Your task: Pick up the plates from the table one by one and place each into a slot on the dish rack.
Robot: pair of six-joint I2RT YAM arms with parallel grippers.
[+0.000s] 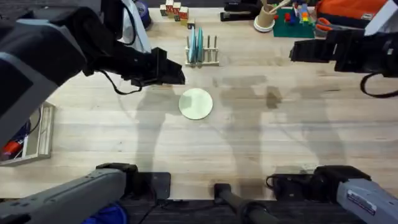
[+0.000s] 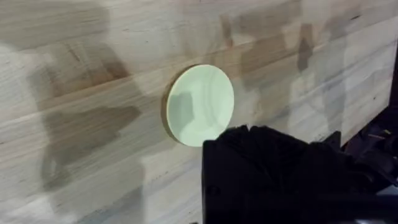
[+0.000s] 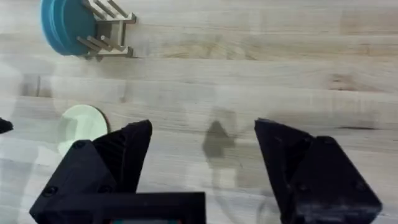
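Note:
One pale cream plate lies flat on the table near its middle, also seen as the cream plate and the cream plate. Behind it stands the dish rack with light blue-teal plates upright in its slots; the right wrist view shows the rack and teal plates. My left gripper hovers left of the rack, above and beside the cream plate, shut and holding nothing. My right gripper hangs at the far right, open and empty, its fingers wide apart.
A wooden tray with red items sits at the left edge. Along the back are small blocks, a black stapler, a cup of sticks, a green board with toys and orange scissors.

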